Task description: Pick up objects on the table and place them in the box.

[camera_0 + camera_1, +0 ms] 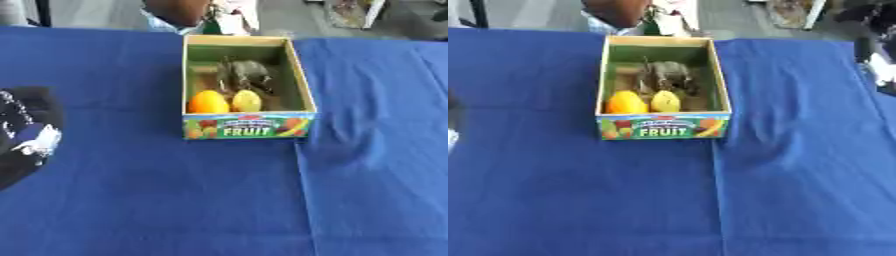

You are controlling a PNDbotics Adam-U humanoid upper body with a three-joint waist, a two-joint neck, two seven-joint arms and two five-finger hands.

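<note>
Our box [248,132] holds an orange fruit [208,102], a yellow one [247,101] — nothing left on the cloth [175,200], we judge. Left hand [26,135]: grip unreadable. Right hand [878,60]: open — next, withdraw.

Table [131,200] covered edge to edge in blue cloth [798,190], slightly wrinkled right of centre, with a seam or fold running down from the box's near right corner. Cardboard box [248,126] sitting directly on cloth, centre-far, open top, front panel printed FRUIT with fruit pictures. Nothing else made out lying on cloth. Grey floor past far table edge.
</note>
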